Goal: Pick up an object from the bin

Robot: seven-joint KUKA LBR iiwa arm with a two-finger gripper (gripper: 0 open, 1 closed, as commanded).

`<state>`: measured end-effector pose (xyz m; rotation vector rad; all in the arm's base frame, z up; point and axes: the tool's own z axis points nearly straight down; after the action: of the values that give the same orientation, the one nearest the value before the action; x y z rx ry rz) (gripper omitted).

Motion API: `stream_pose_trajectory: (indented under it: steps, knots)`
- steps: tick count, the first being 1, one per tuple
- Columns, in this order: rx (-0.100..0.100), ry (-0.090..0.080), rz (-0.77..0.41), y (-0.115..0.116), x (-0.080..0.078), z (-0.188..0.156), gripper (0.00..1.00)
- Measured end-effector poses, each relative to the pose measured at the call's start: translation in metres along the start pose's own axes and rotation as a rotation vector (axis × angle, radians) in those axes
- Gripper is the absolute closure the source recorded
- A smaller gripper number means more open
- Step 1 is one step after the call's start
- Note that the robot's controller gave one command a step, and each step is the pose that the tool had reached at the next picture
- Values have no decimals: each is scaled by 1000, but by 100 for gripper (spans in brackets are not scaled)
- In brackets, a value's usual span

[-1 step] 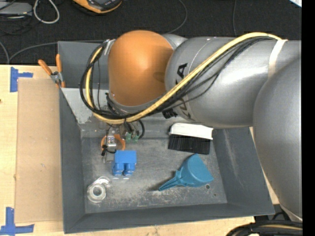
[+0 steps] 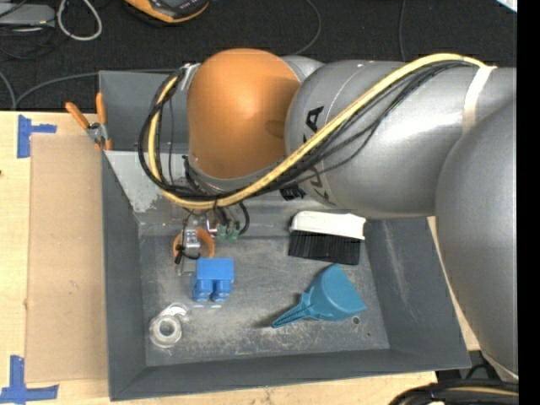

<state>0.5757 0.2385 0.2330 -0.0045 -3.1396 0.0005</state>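
Under the orange wrist cover, my gripper (image 2: 191, 242) reaches down to the bin floor in the left middle of the bin. A small orange thing (image 2: 178, 245) lies right against its left side, partly hidden by it. Just below the gripper lies a blue toy block (image 2: 213, 279) with two studs at its lower end. A small green bit (image 2: 229, 234) shows to the right of the gripper, under the cables.
A white-backed brush with black bristles (image 2: 326, 237) lies right of centre. A blue funnel (image 2: 328, 296) rests below it, spout pointing lower left. A clear tape roll (image 2: 167, 325) sits near the front left corner. The arm and cover hide the back of the bin.
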Motion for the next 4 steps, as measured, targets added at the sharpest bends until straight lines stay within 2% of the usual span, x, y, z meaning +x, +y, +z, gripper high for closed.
stream_pose_trajectory:
  steps: [1,2,3,4]
  knots:
    - [0,1,17,-70,0,131,0]
    - [-5,-5,83,-82,10,93,0]
    - [4,11,31,-81,4,158,0]
    - [-5,-7,155,-88,-3,164,0]
